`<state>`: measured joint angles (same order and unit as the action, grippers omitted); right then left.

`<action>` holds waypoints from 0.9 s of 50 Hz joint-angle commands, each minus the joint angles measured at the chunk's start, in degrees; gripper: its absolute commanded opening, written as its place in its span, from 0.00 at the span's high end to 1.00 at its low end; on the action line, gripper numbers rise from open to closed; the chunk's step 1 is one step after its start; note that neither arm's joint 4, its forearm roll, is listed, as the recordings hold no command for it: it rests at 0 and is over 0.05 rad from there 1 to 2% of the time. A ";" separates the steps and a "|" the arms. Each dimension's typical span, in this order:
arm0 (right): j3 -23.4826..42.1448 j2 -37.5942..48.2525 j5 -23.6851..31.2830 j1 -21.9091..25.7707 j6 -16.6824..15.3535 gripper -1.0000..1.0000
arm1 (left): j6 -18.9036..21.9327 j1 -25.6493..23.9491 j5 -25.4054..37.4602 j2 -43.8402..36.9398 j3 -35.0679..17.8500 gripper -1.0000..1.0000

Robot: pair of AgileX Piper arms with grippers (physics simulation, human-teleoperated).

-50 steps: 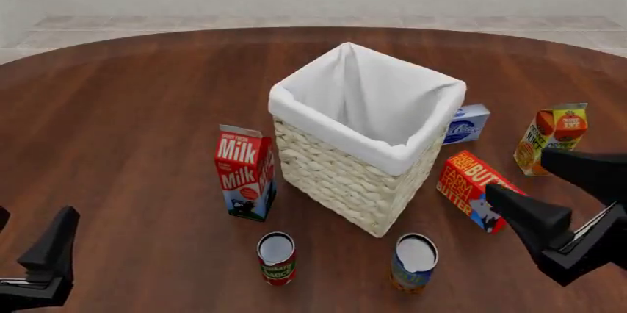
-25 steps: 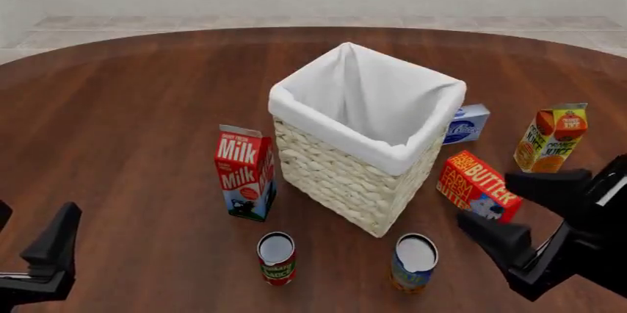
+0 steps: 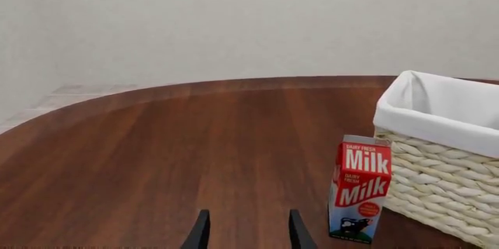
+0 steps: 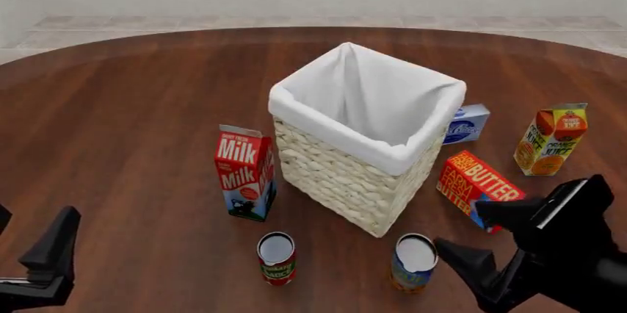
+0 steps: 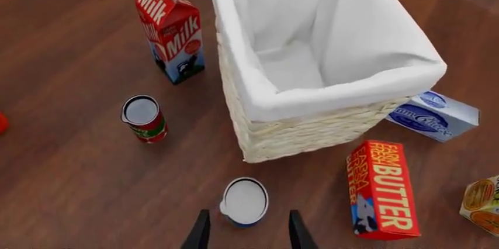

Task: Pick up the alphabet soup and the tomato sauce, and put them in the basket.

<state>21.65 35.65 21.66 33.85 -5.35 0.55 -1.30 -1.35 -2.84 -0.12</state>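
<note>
Wooden table, right gripper spread wide beside alphabet soup, holding nothing

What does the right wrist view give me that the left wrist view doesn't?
Only the right wrist view shows the alphabet soup, standing upright just ahead of the open right gripper, plus the tomato sauce, the butter box, the blue-and-white box, a corner of the juice carton and the basket's bare lining.
Only the left wrist view shows the left gripper, open over bare table, and the far wall.
Both show the milk carton and the basket.
</note>
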 commanded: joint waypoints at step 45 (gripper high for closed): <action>-6.72 14.94 -16.03 2.03 2.90 0.00 | -0.45 0.15 -4.90 -5.32 0.05 0.00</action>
<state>15.64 48.15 8.04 35.92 -2.85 0.19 -1.17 -6.05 -7.91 -0.07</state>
